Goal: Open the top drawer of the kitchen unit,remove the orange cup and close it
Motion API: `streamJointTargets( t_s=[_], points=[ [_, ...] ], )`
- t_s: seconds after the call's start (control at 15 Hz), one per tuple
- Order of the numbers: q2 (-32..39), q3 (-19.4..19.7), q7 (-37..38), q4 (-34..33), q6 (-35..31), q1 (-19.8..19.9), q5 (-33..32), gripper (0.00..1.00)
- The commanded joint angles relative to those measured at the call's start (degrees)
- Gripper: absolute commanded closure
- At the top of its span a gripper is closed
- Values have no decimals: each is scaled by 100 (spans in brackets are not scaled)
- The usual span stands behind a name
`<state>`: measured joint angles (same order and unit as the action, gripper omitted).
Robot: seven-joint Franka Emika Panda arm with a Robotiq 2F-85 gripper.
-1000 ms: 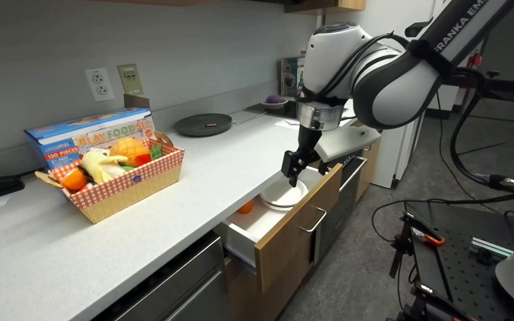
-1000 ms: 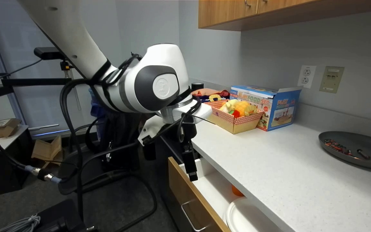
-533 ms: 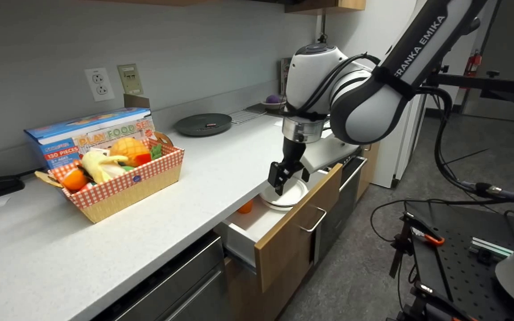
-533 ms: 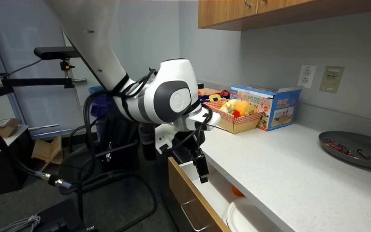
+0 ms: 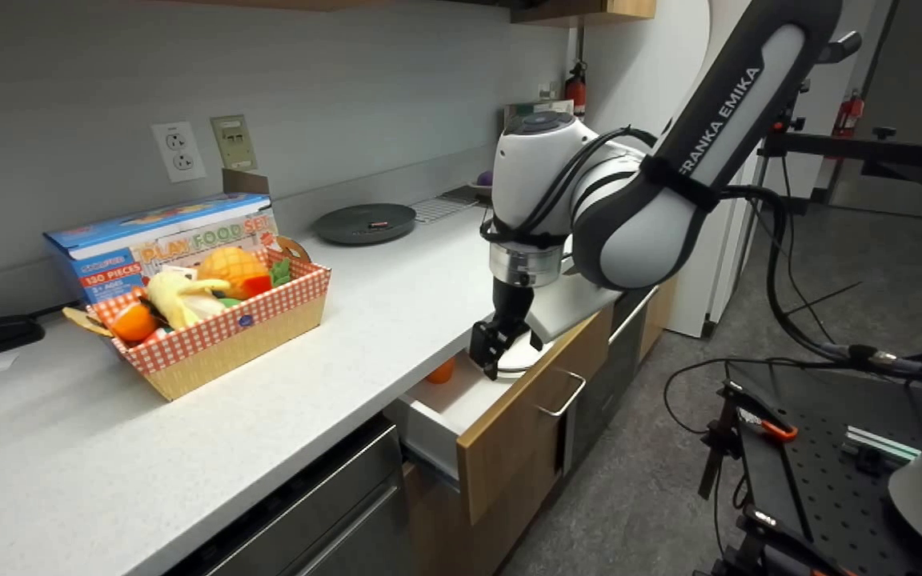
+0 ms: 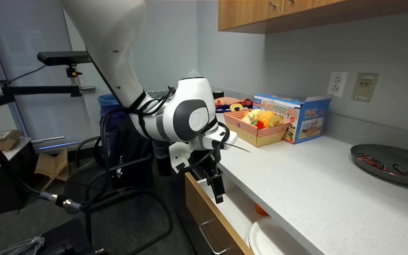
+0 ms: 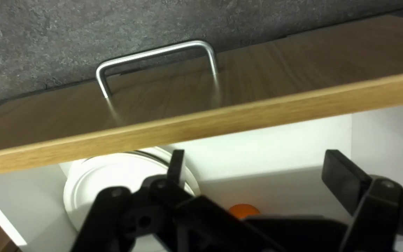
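Observation:
The top drawer (image 5: 525, 416) of the kitchen unit (image 5: 381, 312) stands open, with its wood front and silver handle also in the wrist view (image 7: 275, 66). The orange cup (image 5: 440, 370) sits inside, partly under the countertop edge. It also shows in part in an exterior view (image 6: 260, 209). In the wrist view only the upper part of the orange cup (image 7: 244, 210) shows; my gripper's linkage hides the rest. My gripper (image 7: 255, 166) is open and empty, its fingers (image 7: 343, 182) wide apart. It points down over the open drawer, apart from the cup.
White plates (image 6: 275, 235) lie in the drawer beside the cup. The countertop edge overhangs the back of the drawer. A basket of play food (image 5: 253, 356), a play food box (image 6: 296, 120) and a dark pan (image 5: 365, 224) stand on the counter.
The arm has come down and my gripper has moved lower, closer to the cup's part of the drawer. The drawer, plates and cup have not moved.

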<state>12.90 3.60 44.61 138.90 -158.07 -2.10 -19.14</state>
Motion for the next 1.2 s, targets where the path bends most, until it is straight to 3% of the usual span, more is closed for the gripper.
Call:
streamJointTargets(
  t_s=[0.0, 0.2, 0.73, 1.13],
  points=[
    [26, 45, -135, 114, -2, -270, 285, 0],
    [437, 104, -786, -268, 0, -11, 644, 0],
    [728, 453, -1370, -615, 112, -109, 929, 0],
    [541, 520, -1631, -471, 1187, -140, 981, 0]
  ],
)
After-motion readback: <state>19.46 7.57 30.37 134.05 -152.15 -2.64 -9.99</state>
